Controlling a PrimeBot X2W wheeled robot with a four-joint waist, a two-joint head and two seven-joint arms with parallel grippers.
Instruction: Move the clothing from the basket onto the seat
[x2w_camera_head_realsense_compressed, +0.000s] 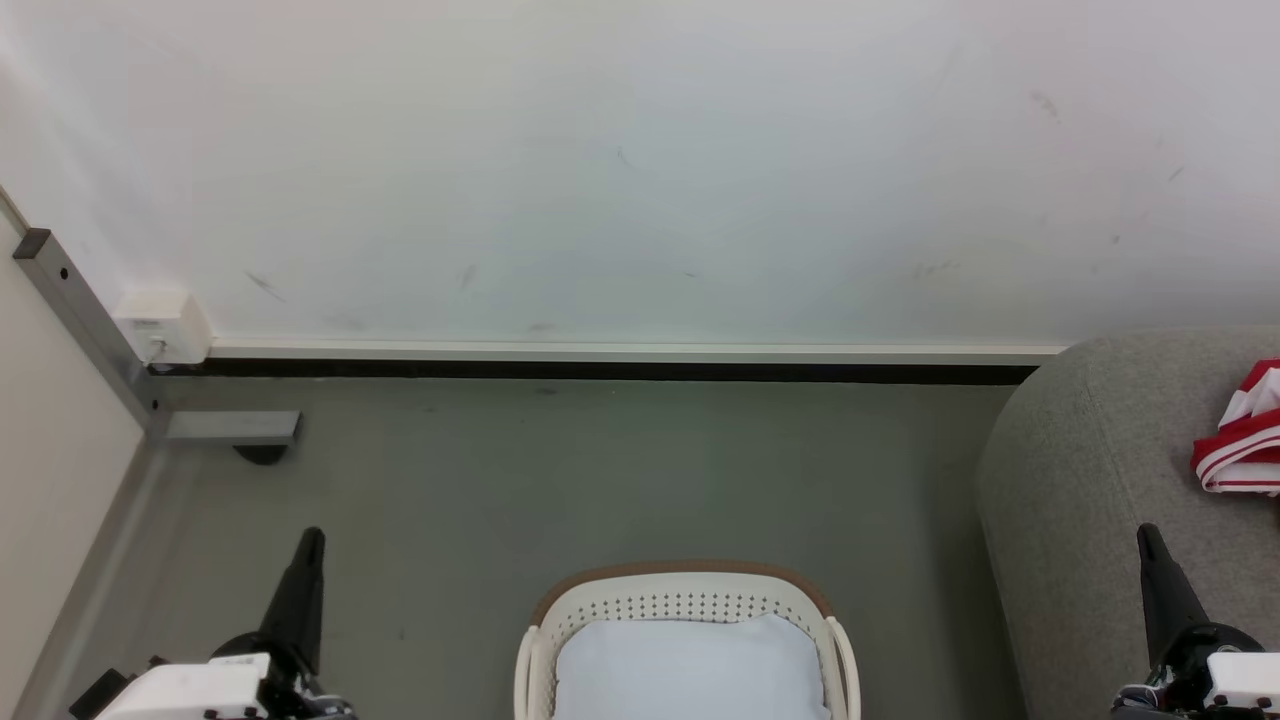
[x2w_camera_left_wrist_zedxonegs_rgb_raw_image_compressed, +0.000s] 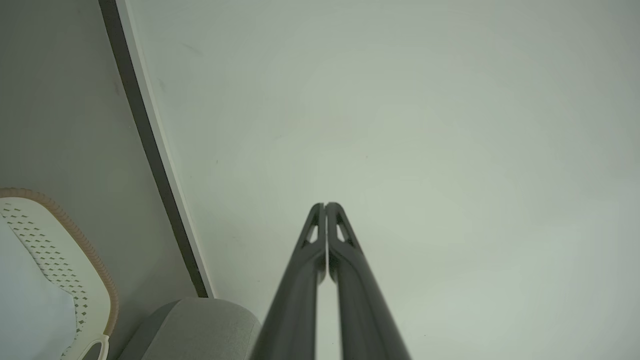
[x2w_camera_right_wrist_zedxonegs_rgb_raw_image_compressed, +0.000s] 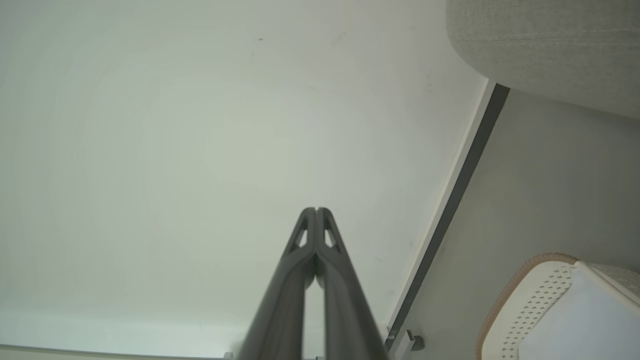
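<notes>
Both jaws closed, empty; clothing (x2w_camera_head_realsense_compressed: 1241, 448) lies on seat (x2w_camera_head_realsense_compressed: 1090, 480) beyond right jaws.

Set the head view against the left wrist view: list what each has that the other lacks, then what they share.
Head view adds red-and-white clothing on the seat, the right gripper and a white wall box. Left wrist view adds a close view of the left gripper's tips pressed together. Both have the left gripper, the basket, its white sheet, the seat, wall and floor.

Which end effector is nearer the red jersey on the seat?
Right. The right end effector is by the seat, below the jersey in the head view; the left end effector is left of the basket.
</notes>
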